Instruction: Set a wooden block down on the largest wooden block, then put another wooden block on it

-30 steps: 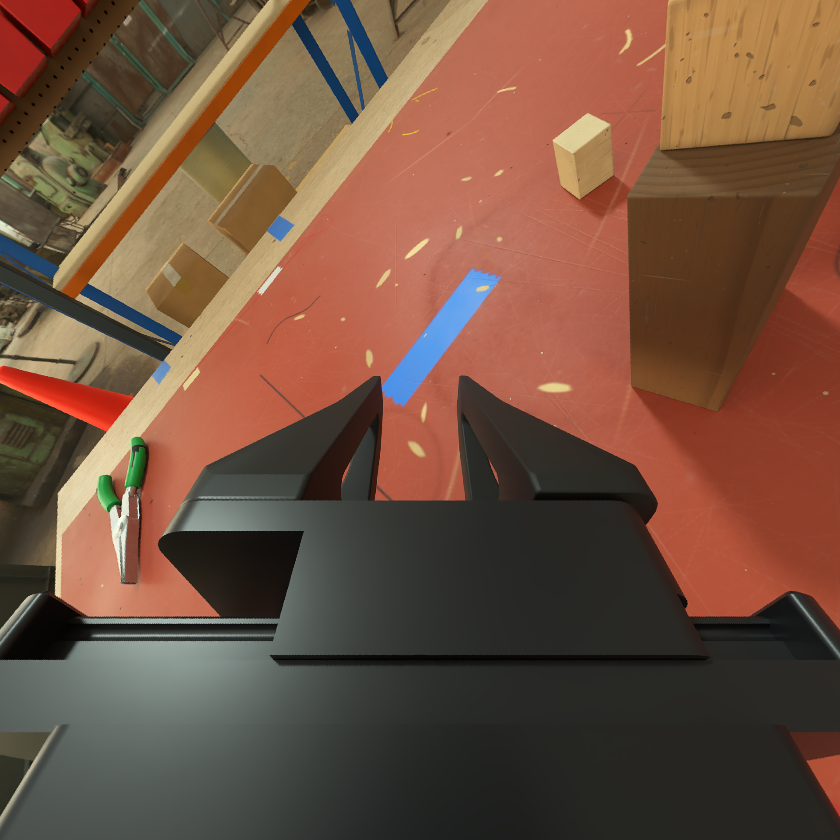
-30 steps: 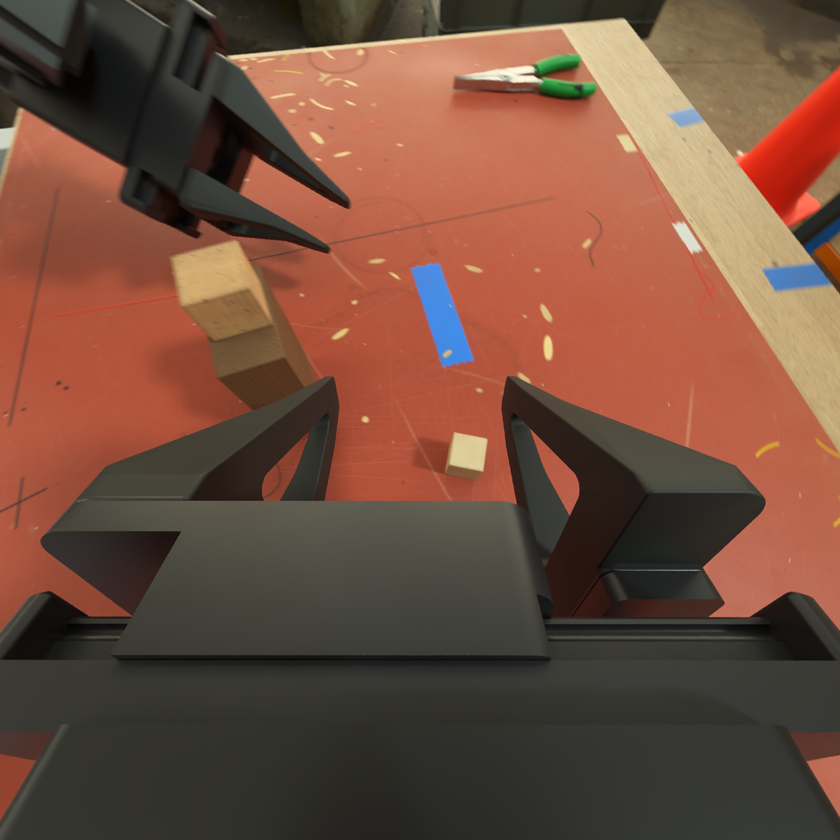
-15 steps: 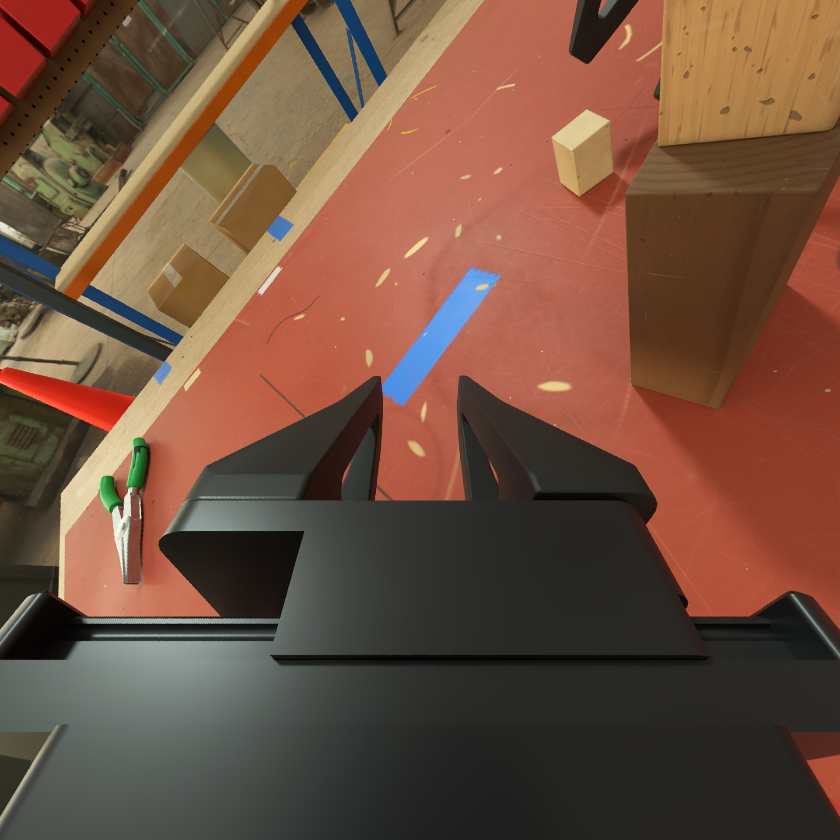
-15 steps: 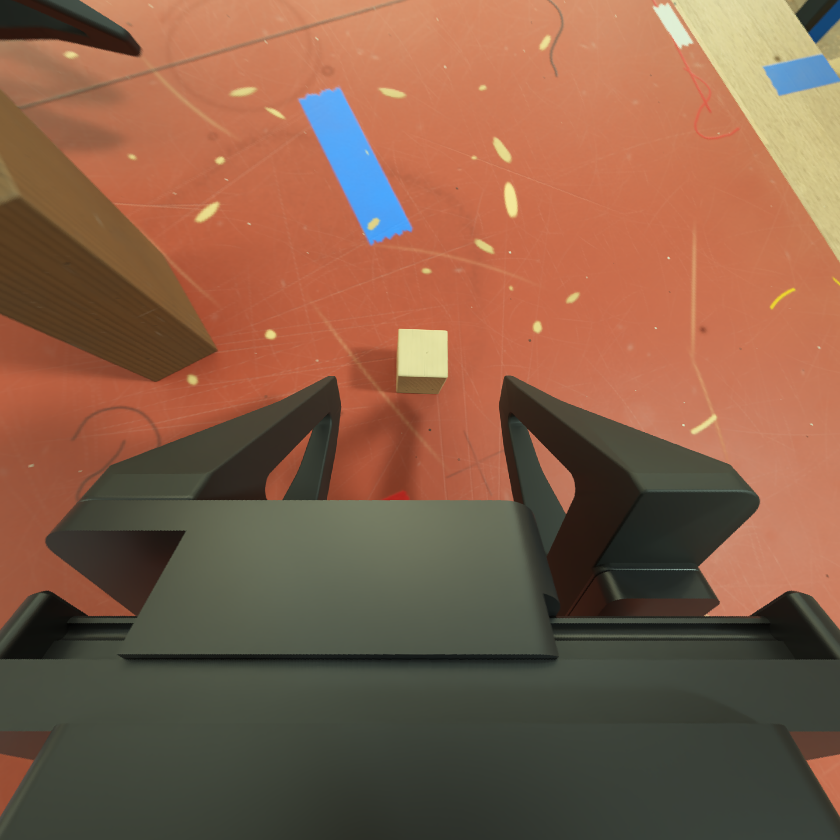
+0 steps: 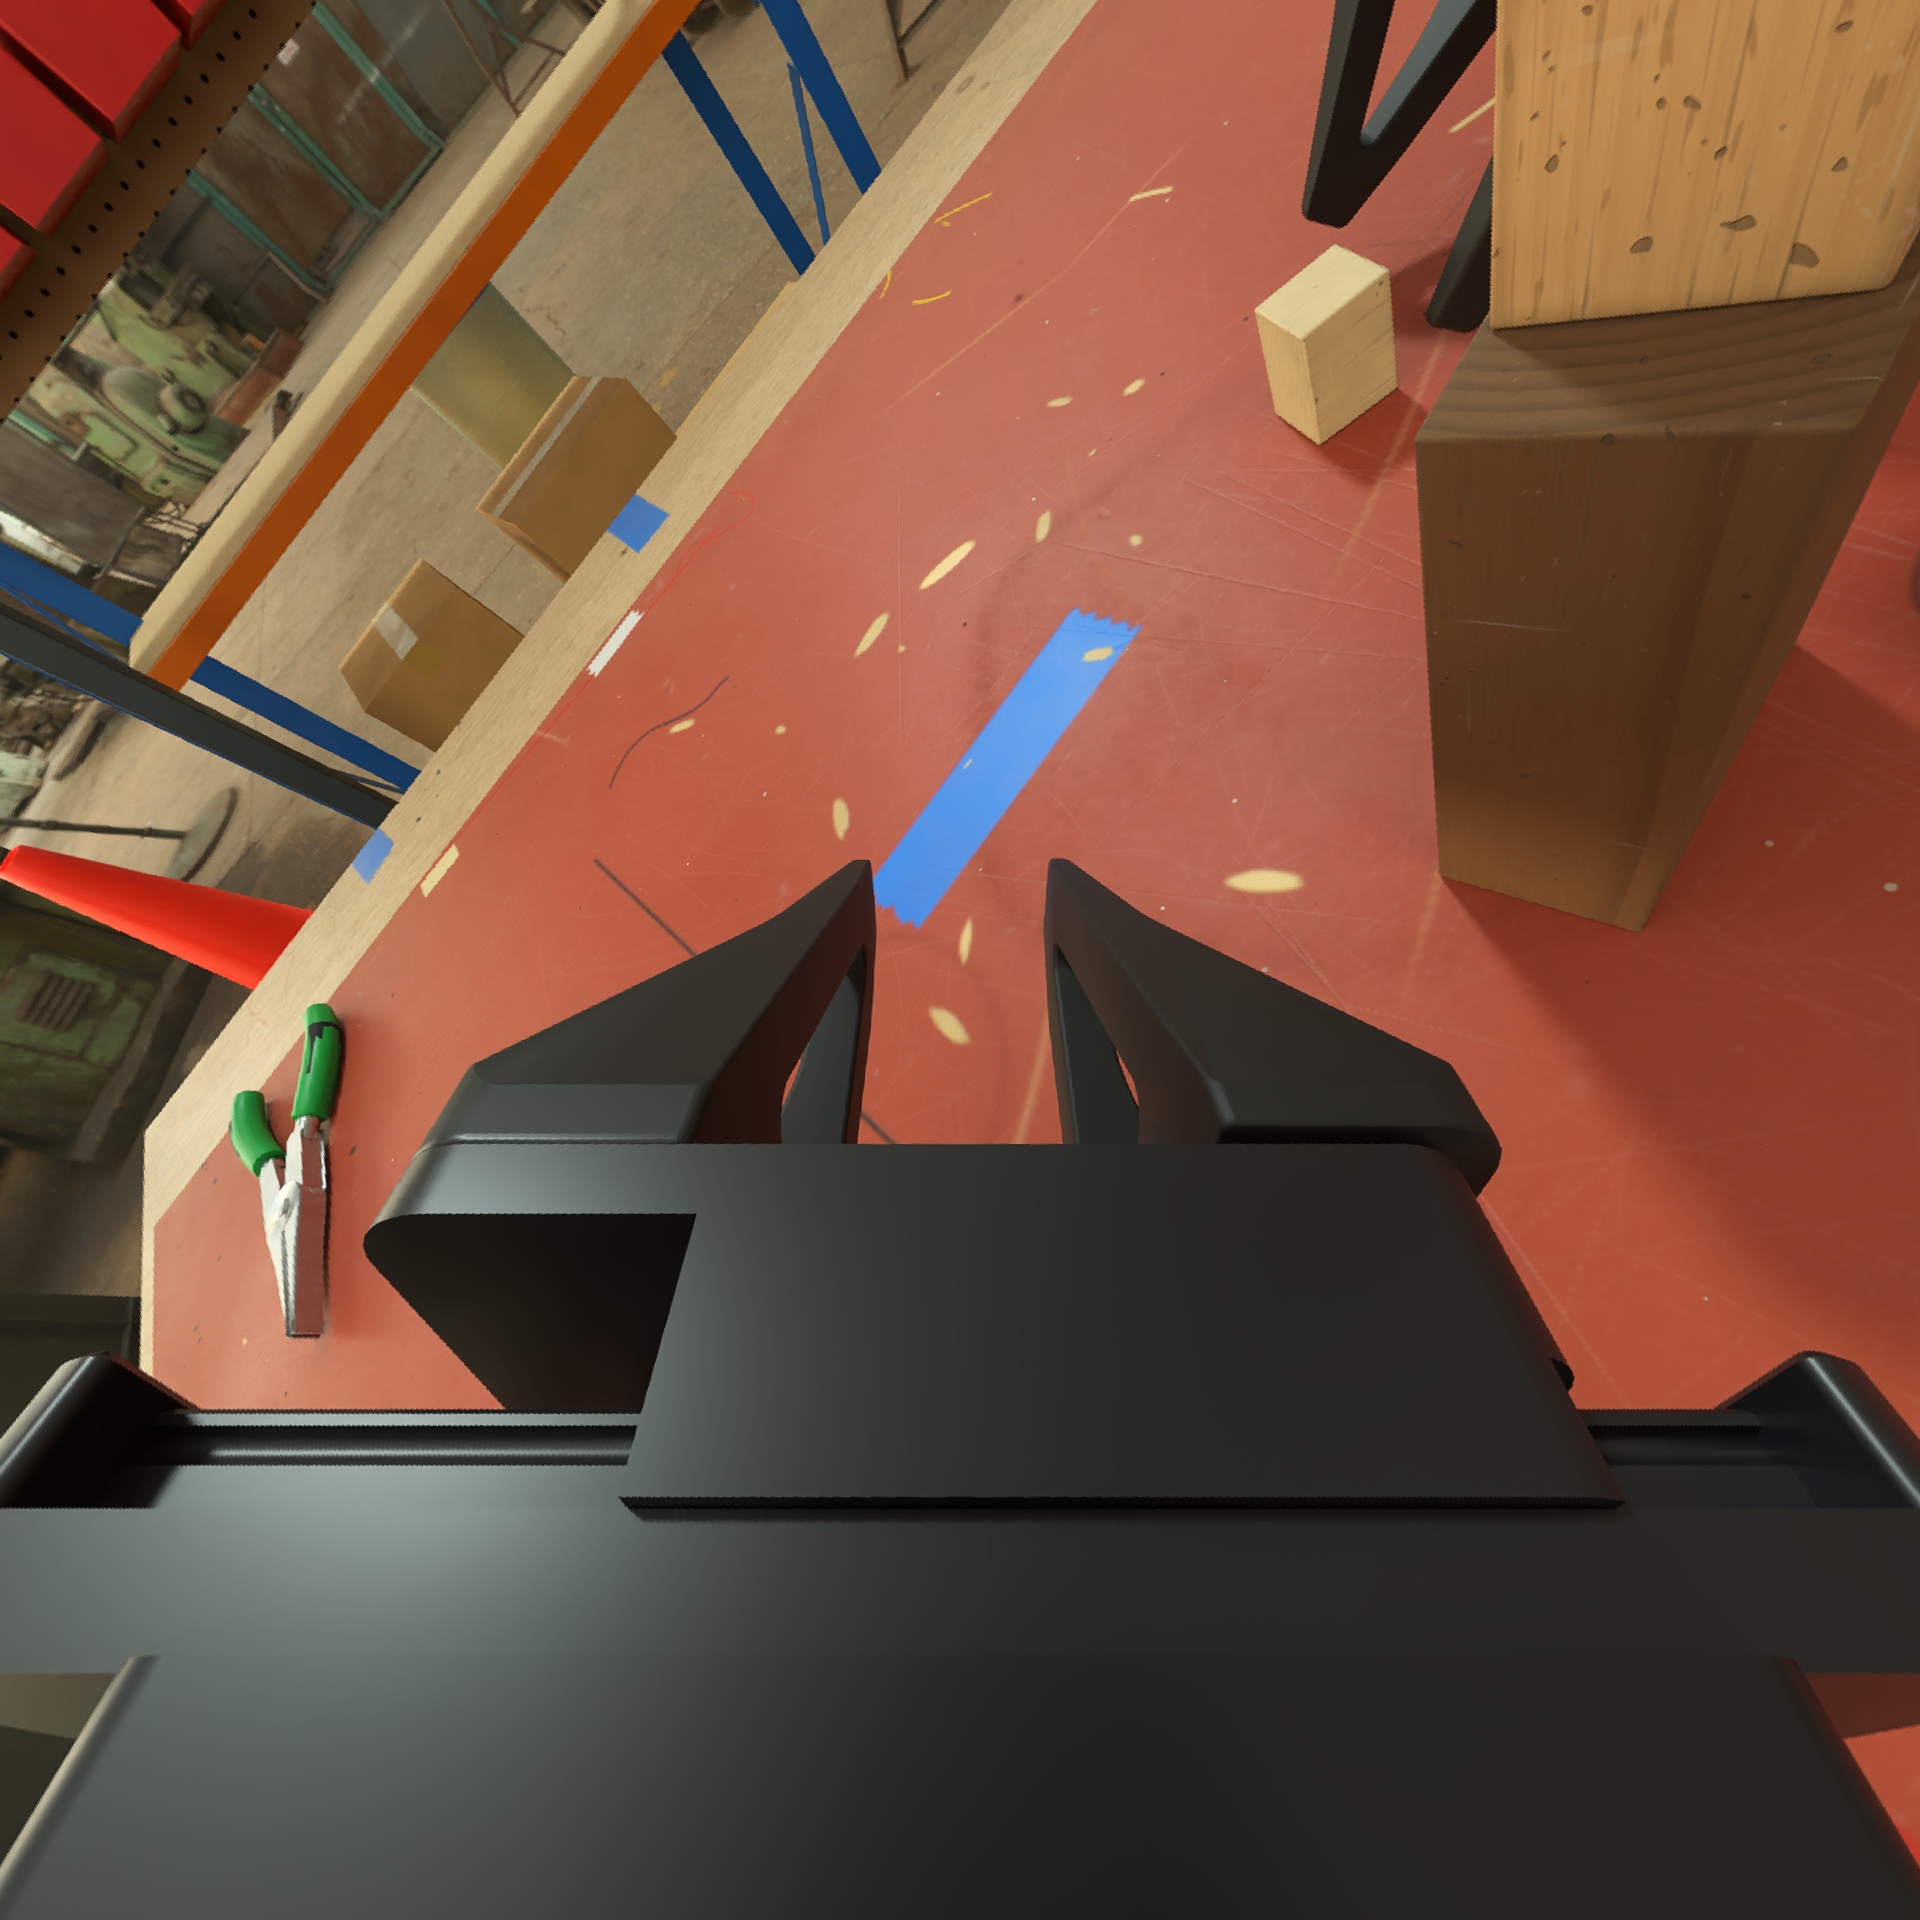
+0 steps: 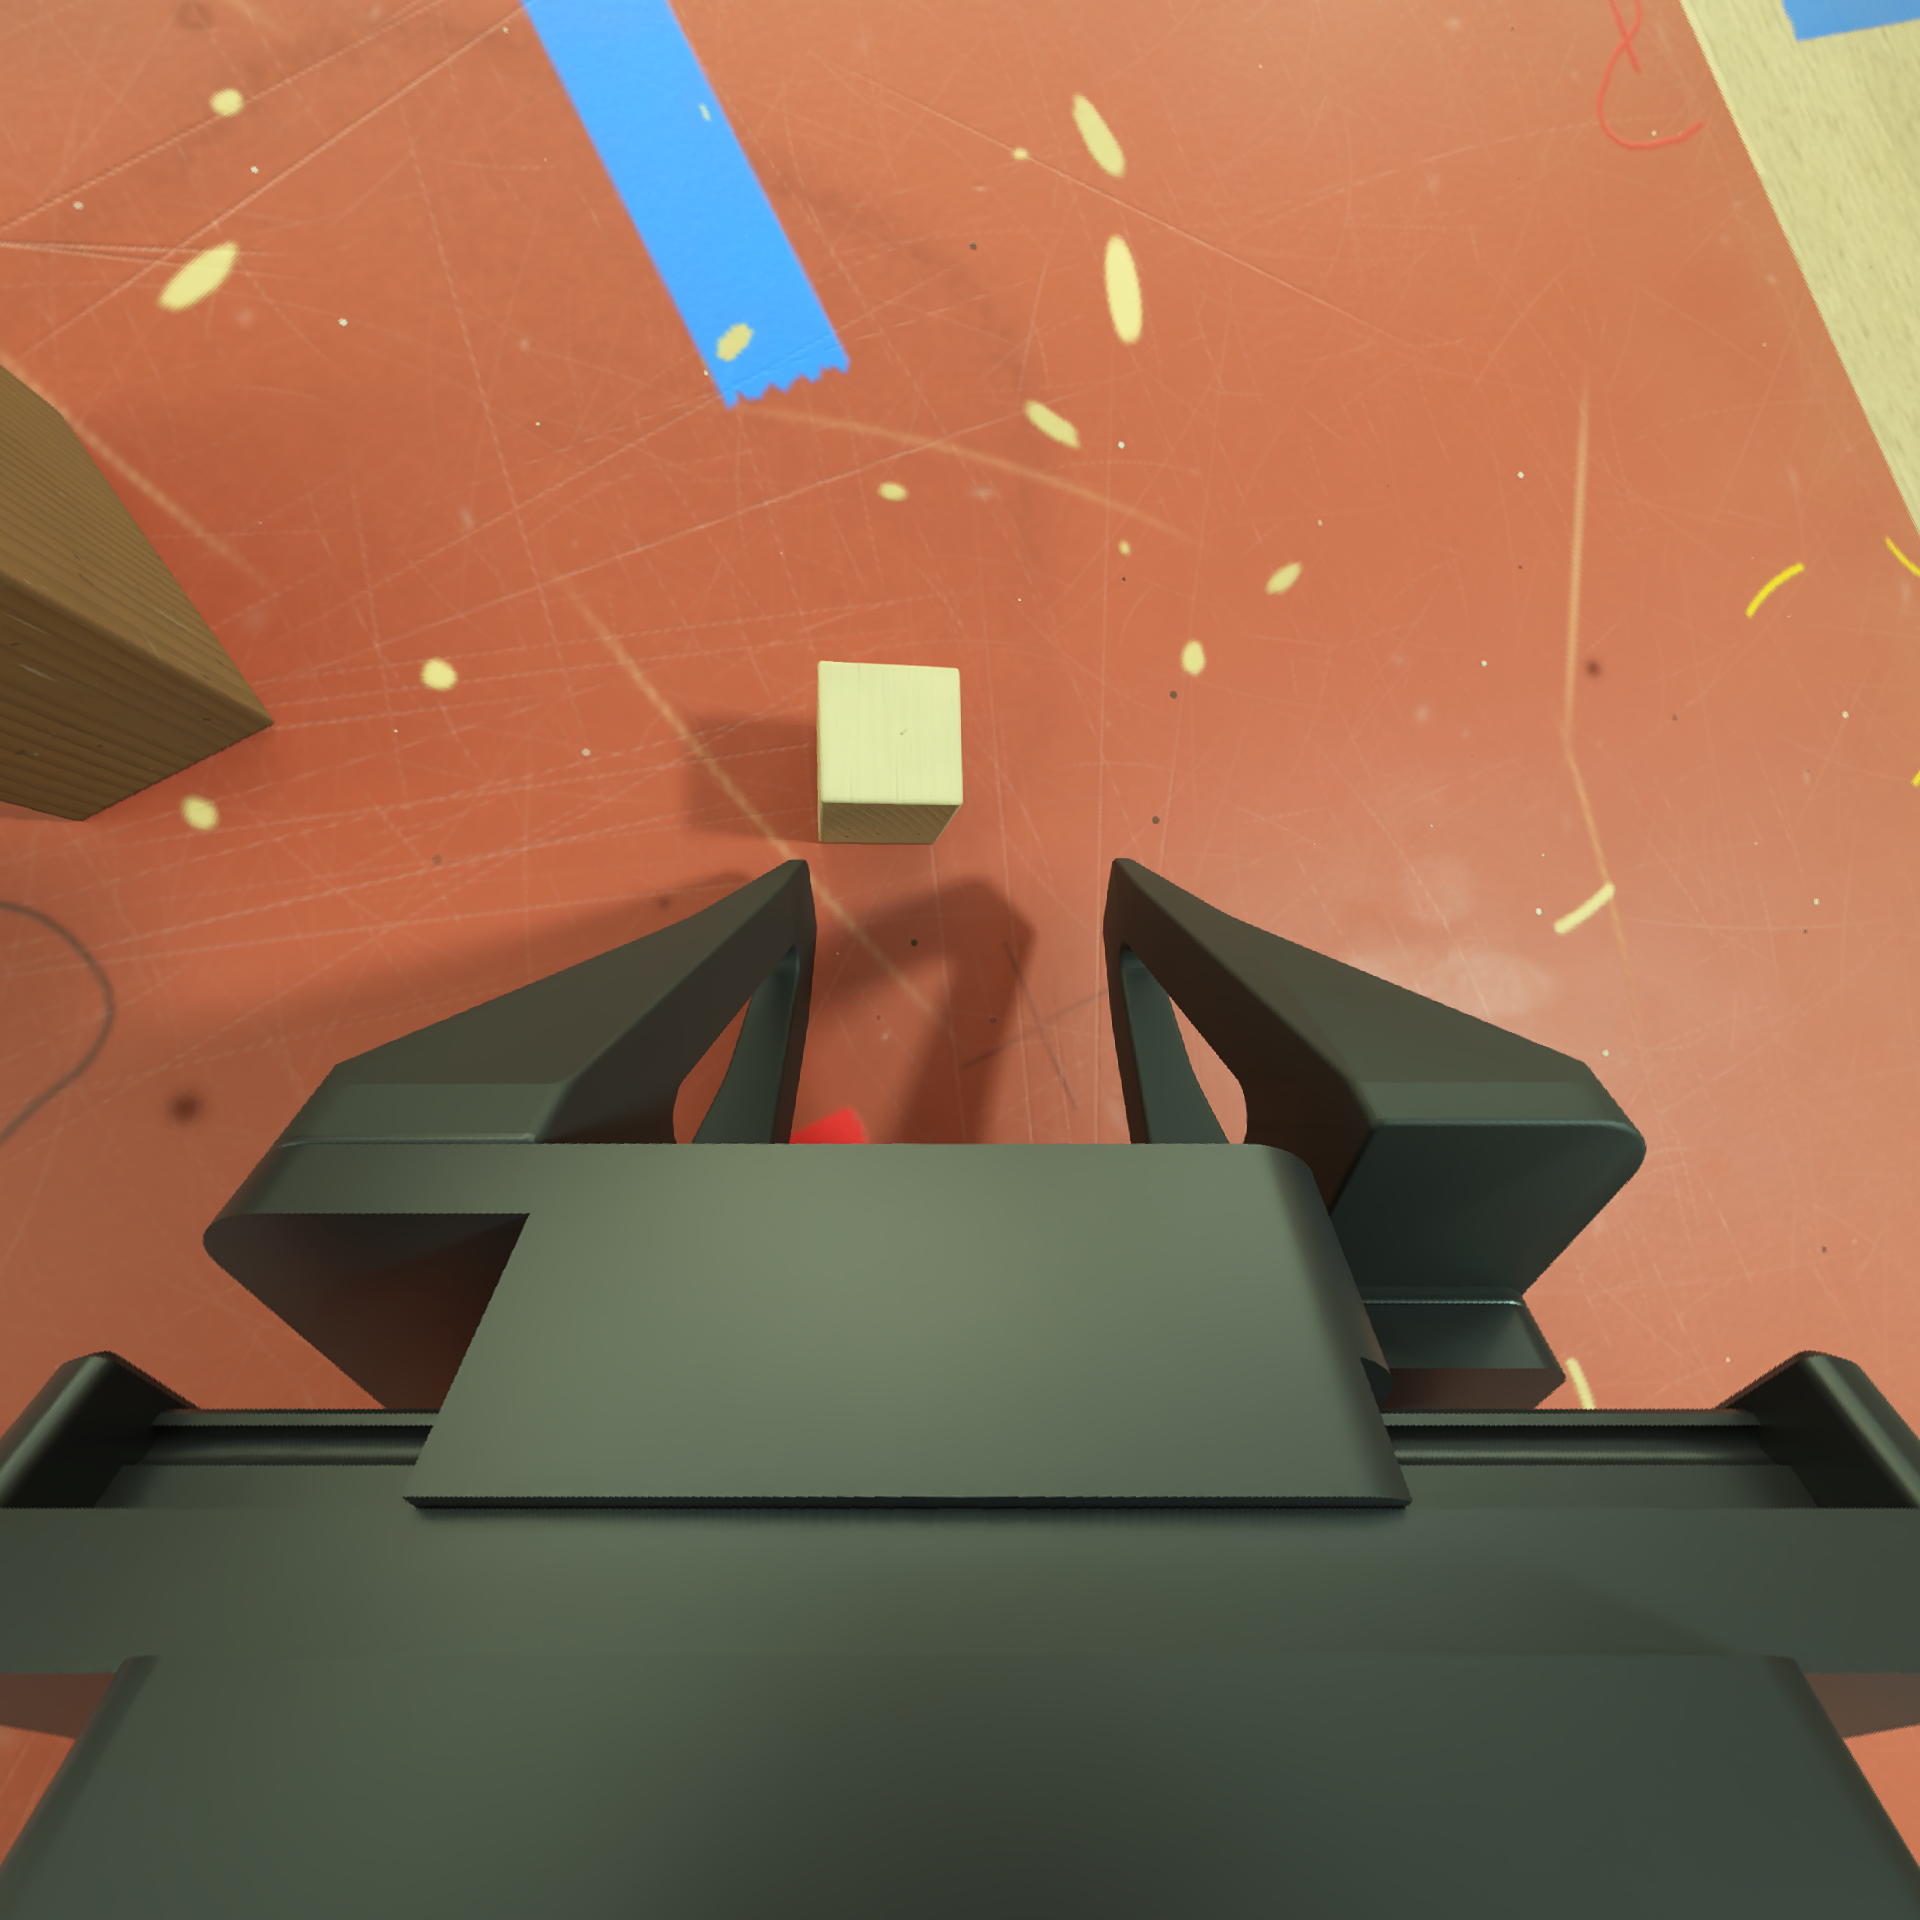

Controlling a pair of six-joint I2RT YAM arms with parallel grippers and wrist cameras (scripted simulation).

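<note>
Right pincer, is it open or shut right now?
Open: the right pincer shows a clear gap between its fingertips, holding nothing, with the small block just ahead.

A medium block (image 5: pixel 1704 156) sits on the largest block (image 5: pixel 1600 623); the small block (image 5: pixel 1328 343) lies beside them.

The desk (image 5: pixel 1195 1039) has a scuffed red top with a pale wooden edge; beyond it lies a dusty concrete floor (image 5: pixel 644 239); cardboard boxes (image 5: pixel 426 655) sit under blue-and-orange racking (image 5: pixel 416 322); an orange cone (image 5: pixel 156 914) lies nearby; green machinery (image 5: pixel 114 353) stands behind.
</note>
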